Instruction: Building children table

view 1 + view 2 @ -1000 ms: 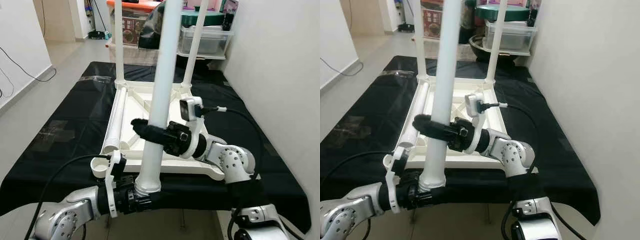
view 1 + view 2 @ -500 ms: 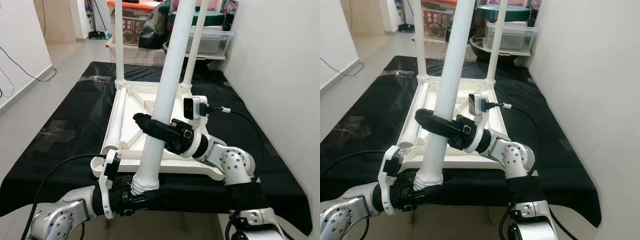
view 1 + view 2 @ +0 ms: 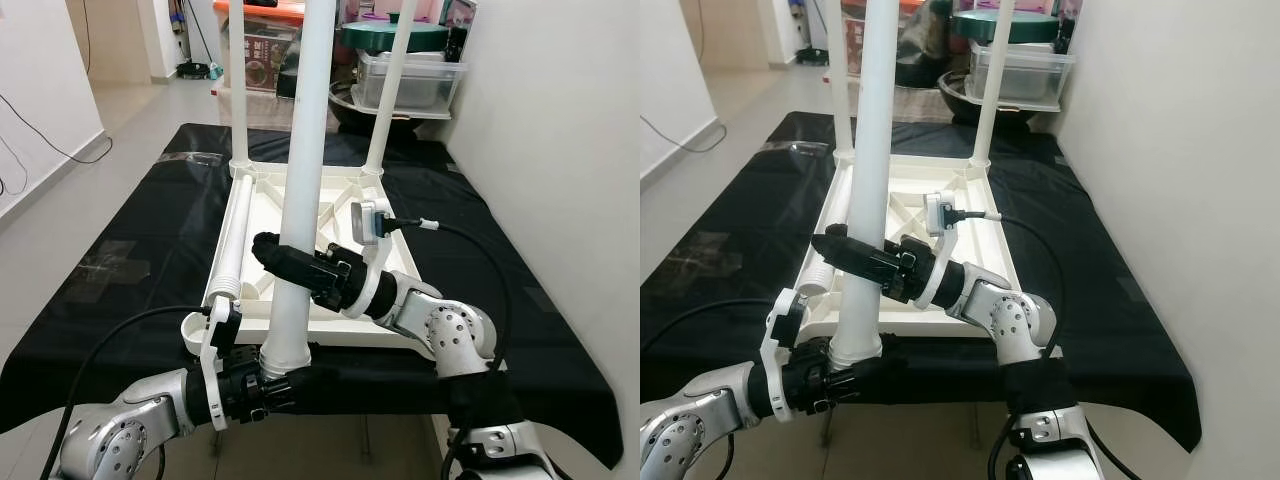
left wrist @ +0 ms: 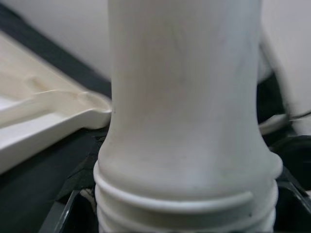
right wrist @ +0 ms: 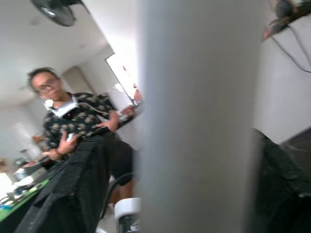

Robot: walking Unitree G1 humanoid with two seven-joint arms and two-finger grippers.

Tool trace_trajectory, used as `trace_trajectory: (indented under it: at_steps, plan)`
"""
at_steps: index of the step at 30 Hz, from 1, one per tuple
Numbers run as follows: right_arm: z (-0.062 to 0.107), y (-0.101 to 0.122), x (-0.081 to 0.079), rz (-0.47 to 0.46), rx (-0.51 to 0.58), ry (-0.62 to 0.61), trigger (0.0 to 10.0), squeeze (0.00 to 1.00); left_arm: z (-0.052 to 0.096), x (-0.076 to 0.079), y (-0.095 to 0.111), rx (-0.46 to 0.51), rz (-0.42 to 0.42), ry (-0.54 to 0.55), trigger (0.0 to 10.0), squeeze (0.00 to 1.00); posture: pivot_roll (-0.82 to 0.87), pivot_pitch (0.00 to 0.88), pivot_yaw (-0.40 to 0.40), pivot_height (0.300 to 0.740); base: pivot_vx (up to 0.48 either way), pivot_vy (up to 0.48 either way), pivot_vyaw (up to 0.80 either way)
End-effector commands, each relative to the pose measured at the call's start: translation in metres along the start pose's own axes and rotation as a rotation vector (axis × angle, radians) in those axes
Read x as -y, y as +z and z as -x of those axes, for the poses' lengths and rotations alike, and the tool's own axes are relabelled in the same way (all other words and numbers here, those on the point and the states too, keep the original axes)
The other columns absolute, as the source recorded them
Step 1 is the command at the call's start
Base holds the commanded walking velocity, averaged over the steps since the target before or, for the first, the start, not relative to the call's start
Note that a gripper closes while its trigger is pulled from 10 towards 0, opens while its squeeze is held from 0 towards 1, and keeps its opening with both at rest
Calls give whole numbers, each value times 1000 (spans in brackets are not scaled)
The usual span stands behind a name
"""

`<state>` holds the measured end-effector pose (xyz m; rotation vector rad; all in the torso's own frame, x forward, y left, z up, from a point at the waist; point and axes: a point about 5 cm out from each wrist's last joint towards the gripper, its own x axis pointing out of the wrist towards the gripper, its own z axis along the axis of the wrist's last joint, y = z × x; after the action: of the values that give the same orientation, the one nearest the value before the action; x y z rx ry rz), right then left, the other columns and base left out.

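Note:
An upturned white table top point(image 3: 345, 200) lies on the black-covered table point(image 3: 130, 250). Two white legs point(image 3: 238, 80) stand screwed in at its far corners, and a third leg point(image 3: 232, 235) lies along its left side. A fourth white leg point(image 3: 305, 150) stands nearly upright at the near edge. My left gripper point(image 3: 272, 385) is shut on its threaded lower end point(image 4: 184, 204), just right of the empty near-left corner socket point(image 3: 195, 330). My right gripper point(image 3: 283, 262) is shut around the leg's middle point(image 5: 199, 116).
Clear storage boxes point(image 3: 410, 75) and a dark bowl stand beyond the far end. A white wall point(image 3: 560, 150) runs close along the right. Open floor point(image 3: 60, 170) lies to the left. A person point(image 5: 73, 121) stands across the room in the right wrist view.
The held leg leaned to the right half a second ago and now stands nearly upright. My right gripper has moved left with it; the left gripper still holds the threaded end.

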<state>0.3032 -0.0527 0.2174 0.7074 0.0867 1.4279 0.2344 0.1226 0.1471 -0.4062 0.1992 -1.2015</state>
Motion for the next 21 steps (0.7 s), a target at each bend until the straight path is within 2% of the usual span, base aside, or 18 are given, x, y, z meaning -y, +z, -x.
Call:
trace_trajectory:
  at_steps: [1,3,4,8,13,19,21]
  plan:
    - [-3,-1,0,23,-1,-26,10000,0,-3,-6,-7,-58,-21,61,10000,0,89,0,-86,740,0,0,0]
    - [0,-5,4,42,-15,-110,10000,0,4,-20,-12,-143,-101,192,10000,0,90,0,-89,740,0,0,0]
    - [0,-5,4,42,-15,-110,10000,0,4,-20,-12,-143,-101,192,10000,0,90,0,-89,740,0,0,0]
    - [8,-12,14,44,-24,-229,10000,0,12,-30,-15,-238,-215,313,10000,0,95,0,-90,740,0,0,0]
    - [8,-9,19,38,2,-274,10000,0,14,-37,-19,-282,-259,362,10000,0,96,0,-91,740,0,0,0]
    - [3,-10,27,17,66,-367,10000,0,7,-41,-20,-285,-294,387,10000,0,98,0,-92,740,0,0,0]
    - [2,-13,34,-9,113,-435,10000,0,1,-41,-20,-283,-305,382,10000,0,97,0,-88,740,0,0,0]
